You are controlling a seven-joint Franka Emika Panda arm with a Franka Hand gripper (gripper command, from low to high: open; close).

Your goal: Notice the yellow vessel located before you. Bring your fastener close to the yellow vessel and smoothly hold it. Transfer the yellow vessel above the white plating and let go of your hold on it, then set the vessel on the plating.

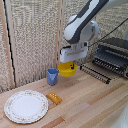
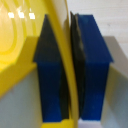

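Gripper point(image 1: 73, 65) clamped on yellow bowl point(image 1: 67, 69) rim, lifted above table point(image 1: 90, 102).

Hidden, cropped and blurred parts

The wrist view crops most of the yellow vessel point(image 2: 20, 50); its rim looks blurred between the fingers point(image 2: 50, 80). The exterior view hides one of them.

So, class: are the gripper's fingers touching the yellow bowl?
Touching. The wrist view shows the yellow bowl rim pinched between the two blue fingers with no gap. In the exterior view the gripper holds the bowl above the table.
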